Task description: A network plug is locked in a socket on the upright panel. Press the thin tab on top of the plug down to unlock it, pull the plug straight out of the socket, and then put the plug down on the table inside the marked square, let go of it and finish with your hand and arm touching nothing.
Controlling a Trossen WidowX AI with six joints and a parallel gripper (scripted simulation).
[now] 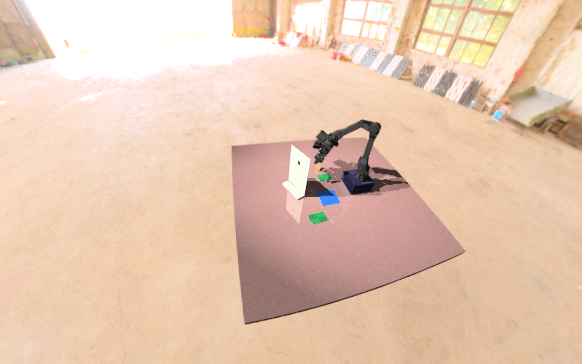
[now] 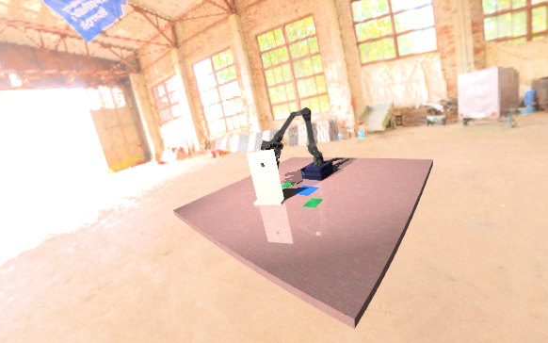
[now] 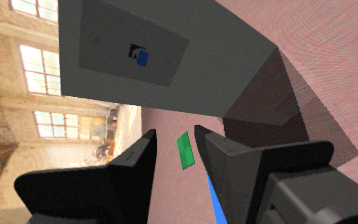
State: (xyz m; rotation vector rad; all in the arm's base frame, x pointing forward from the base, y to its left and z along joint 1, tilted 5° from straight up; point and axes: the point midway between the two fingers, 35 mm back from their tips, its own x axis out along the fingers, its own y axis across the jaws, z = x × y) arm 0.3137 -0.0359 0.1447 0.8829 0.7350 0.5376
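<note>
The upright panel [image 1: 298,179] [image 2: 265,181] [image 3: 220,55] stands on the table; its front is dark in the wrist view. A small plug [image 3: 141,56] with a blue part sits in the socket of the panel's grey faceplate [image 3: 105,60]. The thin tab cannot be made out clearly. My gripper [image 1: 317,161] [image 2: 278,164] [image 3: 175,132] is partly open with nothing between its fingers. It points downward in front of the panel, apart from the plug. A blue square [image 1: 329,198] [image 2: 307,190] [image 3: 216,202] is marked flat on the table between the panel and the arm base.
Two green squares flank the blue one: one nearer the gripper [image 1: 324,177] [image 2: 288,185], the other [image 1: 318,218] [image 2: 313,203] on the opposite side. A small orange patch [image 1: 319,168] shows below the gripper. The arm base [image 1: 357,182] [image 2: 316,171] stands behind the squares.
</note>
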